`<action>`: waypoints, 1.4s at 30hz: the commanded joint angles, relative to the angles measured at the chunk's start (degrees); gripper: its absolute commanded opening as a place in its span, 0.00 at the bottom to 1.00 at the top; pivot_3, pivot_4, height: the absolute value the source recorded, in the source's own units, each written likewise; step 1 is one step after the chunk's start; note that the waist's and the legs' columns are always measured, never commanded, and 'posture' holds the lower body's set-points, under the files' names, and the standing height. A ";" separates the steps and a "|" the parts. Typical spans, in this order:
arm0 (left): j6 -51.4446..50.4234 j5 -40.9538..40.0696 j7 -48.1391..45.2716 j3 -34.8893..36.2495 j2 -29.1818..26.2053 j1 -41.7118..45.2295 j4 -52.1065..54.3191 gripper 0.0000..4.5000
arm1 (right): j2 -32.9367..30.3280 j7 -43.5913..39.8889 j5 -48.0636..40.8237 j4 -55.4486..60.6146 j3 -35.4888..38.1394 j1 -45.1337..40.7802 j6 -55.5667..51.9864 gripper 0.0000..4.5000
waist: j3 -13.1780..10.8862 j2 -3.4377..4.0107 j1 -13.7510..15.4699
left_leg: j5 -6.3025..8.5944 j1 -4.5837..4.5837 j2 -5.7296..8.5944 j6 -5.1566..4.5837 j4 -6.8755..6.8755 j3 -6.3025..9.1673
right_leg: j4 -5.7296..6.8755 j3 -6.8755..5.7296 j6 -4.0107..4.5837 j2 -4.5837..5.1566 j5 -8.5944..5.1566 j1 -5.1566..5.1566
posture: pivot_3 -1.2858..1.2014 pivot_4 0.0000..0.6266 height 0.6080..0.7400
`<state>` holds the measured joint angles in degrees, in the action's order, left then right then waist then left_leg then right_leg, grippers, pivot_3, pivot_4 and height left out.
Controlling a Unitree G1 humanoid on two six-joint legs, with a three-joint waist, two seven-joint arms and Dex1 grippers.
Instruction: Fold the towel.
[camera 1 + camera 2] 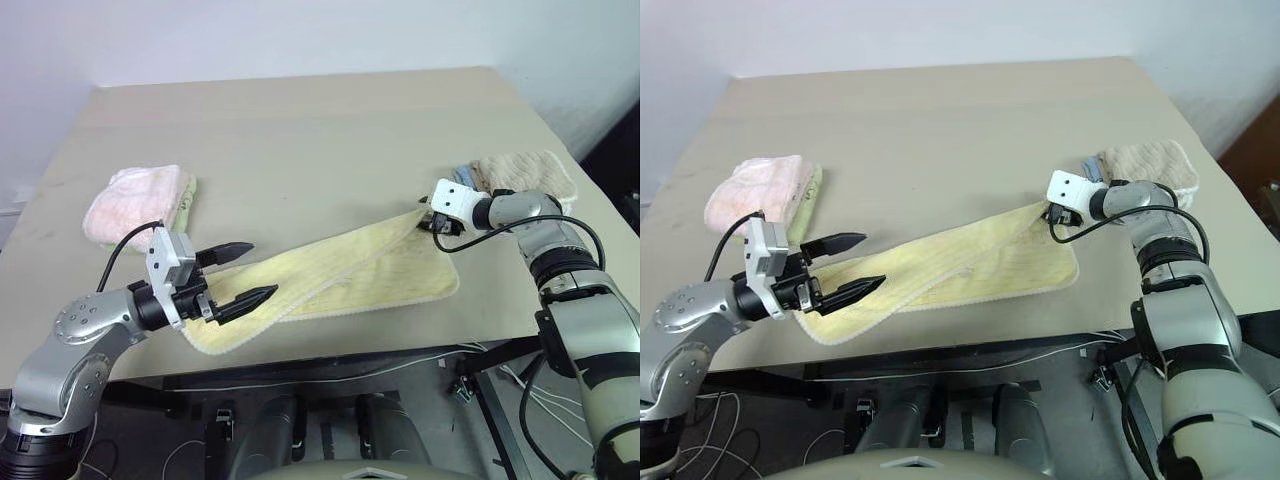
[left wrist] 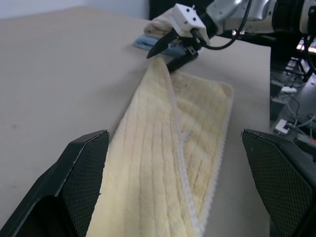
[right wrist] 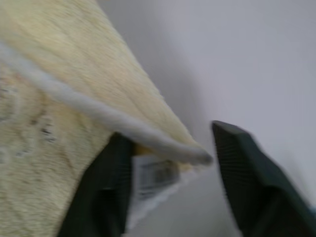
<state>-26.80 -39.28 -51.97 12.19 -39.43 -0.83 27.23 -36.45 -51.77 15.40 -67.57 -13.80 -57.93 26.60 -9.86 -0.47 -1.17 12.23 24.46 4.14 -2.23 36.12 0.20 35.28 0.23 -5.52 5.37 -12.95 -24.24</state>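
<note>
The right gripper (image 1: pixel 428 218) sits at the far right corner of the pale yellow towel (image 1: pixel 340 275), its two black fingers part-way apart and straddling the corner — in the right wrist view the hemmed edge and a small white label lie between them, one finger touching the cloth and the other just clear, so the corner is bracketed but I judge not yet pinched. From that corner the towel's long axis runs diagonally across the table (image 1: pixel 300 130), toward the robot and to its left, ending at the near-left end beside the left gripper (image 1: pixel 238 271). The towel already lies doubled lengthwise, a lighter hem running along its length. The left gripper is spread wide, holding nothing, hovering level just over that near-left end and pointing along the towel. So each arm has one end, the right nearer to a grasp. Well apart lie a pink towel (image 1: pixel 135 205) on the left and a beige-brown towel (image 1: pixel 525 172) just behind the right gripper — the latter close enough to be snagged.
</note>
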 commanded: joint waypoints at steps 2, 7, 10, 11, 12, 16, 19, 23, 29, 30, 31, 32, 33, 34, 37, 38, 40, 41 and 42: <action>0.68 -0.60 0.04 1.55 -0.91 0.62 1.82 1.00 | 0.40 -4.15 -3.18 1.27 2.36 -1.66 2.13 0.20 | 0.00 0.00 0.02 | 0.00 0.00 0.00 0.00 0.01 0.00 | 0.01 0.00 0.00 0.00 0.00 0.00 | 0.52 0.24 1.00; -0.33 -0.78 0.81 0.87 -1.10 2.46 1.52 1.00 | 0.82 -9.48 -6.54 3.19 4.08 -1.12 2.45 0.00 | 0.00 0.00 0.04 | 0.00 -0.05 0.00 0.00 0.02 0.01 | 0.02 -0.01 0.00 0.00 0.00 0.07 | 0.52 0.24 1.00; -0.87 -0.99 1.58 0.41 -0.81 2.95 2.07 1.00 | 0.19 -11.78 -8.54 4.32 5.55 -0.85 0.69 0.00 | -0.01 0.00 0.04 | 0.00 -0.05 0.00 0.00 0.00 0.01 | 0.01 0.00 -0.03 0.00 0.01 0.06 | 0.52 0.24 1.00; -0.93 -1.01 1.75 0.29 -0.74 3.00 2.18 1.00 | -0.17 -12.88 -9.01 4.87 5.89 -0.66 -0.02 0.00 | -0.01 0.01 0.05 | 0.00 -0.05 0.00 0.01 0.00 0.01 | 0.01 0.00 -0.03 0.00 0.01 0.05 | 0.52 0.24 1.00; -1.01 -1.00 1.89 0.14 -0.67 3.07 2.24 1.00 | -0.61 -14.16 -9.48 5.53 6.11 -0.39 -0.78 0.00 | -0.01 0.01 0.05 | 0.00 -0.05 -0.01 0.01 -0.01 0.01 | 0.02 0.00 -0.03 0.00 0.01 0.05 | 0.52 0.24 1.00; -0.75 -0.59 1.45 -0.26 -0.70 3.26 1.69 1.00 | -2.13 -19.78 -13.71 11.93 8.46 0.64 -9.31 0.00 | -0.02 0.02 0.17 | 0.00 -0.05 -0.01 0.00 0.00 0.01 | 0.02 0.00 -0.01 0.02 0.00 0.05 | 0.52 0.24 1.00; -0.12 -0.05 0.68 -0.58 -0.80 3.55 0.82 1.00 | -4.00 -22.09 -15.59 18.57 9.39 2.32 -15.73 0.00 | -0.02 0.02 0.18 | 0.00 -0.05 -0.01 0.00 -0.01 0.02 | 0.02 0.01 0.00 0.03 0.00 0.04 | 0.52 0.24 1.00; 2.19 1.89 -1.90 -1.43 -1.15 2.84 -1.06 1.00 | -7.37 -24.10 -18.68 30.34 10.97 3.56 -27.58 0.00 | -0.09 0.14 0.36 | 0.01 -0.04 -0.01 0.00 -0.03 0.01 | 0.01 0.02 0.01 0.05 -0.01 0.02 | 0.52 0.24 1.00; 5.71 4.28 -4.92 -2.68 -0.52 0.59 -3.69 1.00 | -8.74 -22.97 -25.57 46.20 15.16 3.63 -38.65 0.00 | -0.12 0.20 0.19 | 0.02 -0.01 -0.02 0.00 -0.14 0.00 | 0.00 0.09 0.02 0.06 -0.02 -0.09 | 0.52 0.24 1.00; 6.17 4.63 -5.27 -2.85 -0.48 0.25 -4.06 1.00 | -8.77 -22.46 -26.27 47.76 15.56 3.44 -40.33 0.00 | -0.12 0.20 0.24 | 0.02 -0.01 -0.02 0.00 -0.15 0.00 | 0.01 0.10 0.02 0.06 -0.02 -0.11 | 0.52 0.24 1.00; 6.67 5.07 -5.84 -3.12 -0.53 -0.47 -4.32 1.00 | -8.61 -21.23 -26.63 49.06 15.85 2.91 -41.76 0.00 | -0.12 0.20 0.32 | 0.02 -0.01 -0.02 0.00 -0.15 0.00 | 0.00 0.11 0.02 0.06 -0.02 -0.12 | 0.52 0.24 1.00; 7.29 5.43 -6.39 -3.32 -0.49 -1.43 -4.47 1.00 | -8.41 -19.88 -26.57 50.09 15.92 2.37 -42.64 0.00 | -0.12 0.20 0.33 | 0.02 0.00 -0.03 -0.01 -0.15 0.00 | -0.01 0.11 0.03 0.07 -0.02 -0.11 | 0.52 0.24 1.00; 7.76 5.68 -6.80 -3.43 -0.42 -2.09 -4.58 1.00 | -8.32 -18.87 -26.60 50.88 15.89 2.06 -43.33 0.00 | -0.12 0.20 0.34 | 0.02 0.01 -0.02 -0.01 -0.15 0.00 | -0.03 0.11 0.04 0.09 -0.03 -0.10 | 0.52 0.24 1.00; 8.74 6.20 -7.28 -3.57 -0.23 -3.06 -5.01 1.00 | -7.82 -16.91 -26.02 50.99 15.80 1.37 -43.31 0.00 | -0.12 0.20 0.34 | 0.03 0.01 -0.01 -0.03 -0.15 -0.01 | -0.06 0.11 0.04 0.10 -0.03 -0.11 | 0.52 0.24 1.00; 10.93 7.38 -8.18 -3.99 -0.05 -4.77 -5.96 1.00 | -6.59 -13.95 -26.57 51.46 16.07 0.06 -43.76 0.00 | -0.12 0.19 0.43 | 0.05 0.02 -0.01 -0.05 -0.15 -0.03 | -0.10 0.12 0.05 0.12 -0.04 -0.12 | 0.52 0.24 1.00; 11.49 7.74 -8.41 -4.18 -0.07 -5.23 -6.15 1.00 | -6.09 -13.98 -28.20 52.21 16.71 -0.34 -44.54 0.00 | -0.12 0.20 0.41 | 0.05 0.03 -0.01 -0.04 -0.17 -0.03 | -0.10 0.11 0.06 0.12 -0.04 -0.15 | 0.52 0.24 1.00; 12.33 8.23 -8.83 -4.46 -0.07 -6.07 -6.33 1.00 | -5.95 -14.62 -29.89 53.65 16.96 -0.60 -45.54 0.00 | -0.13 0.20 0.44 | 0.05 0.06 -0.01 -0.04 -0.20 -0.03 | -0.11 0.11 0.06 0.13 -0.04 -0.14 | 0.52 0.24 1.00; 12.40 8.22 -8.82 -4.50 -0.04 -6.27 -6.35 1.00 | -5.90 -14.19 -29.65 53.71 16.74 -0.71 -45.22 0.00 | -0.13 0.20 0.44 | 0.05 0.08 -0.02 -0.04 -0.21 -0.03 | -0.11 0.11 0.06 0.13 -0.04 -0.17 | 0.52 0.24 1.00; 12.51 8.24 -8.82 -4.55 0.01 -6.48 -6.33 1.00 | -5.70 -13.52 -29.42 53.56 16.59 -0.94 -44.84 0.00 | -0.13 0.20 0.43 | 0.05 0.10 -0.01 -0.04 -0.22 -0.03 | -0.12 0.11 0.06 0.13 -0.04 -0.18 | 0.52 0.24 1.00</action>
<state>-15.79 -31.34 -60.18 7.51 -39.42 -6.93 20.31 -41.83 -66.39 -12.78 -15.94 0.93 -56.70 -18.71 -9.98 -0.27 -0.73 12.28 24.57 4.13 -2.28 35.90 0.17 35.15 0.34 -5.47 5.50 -12.98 -24.43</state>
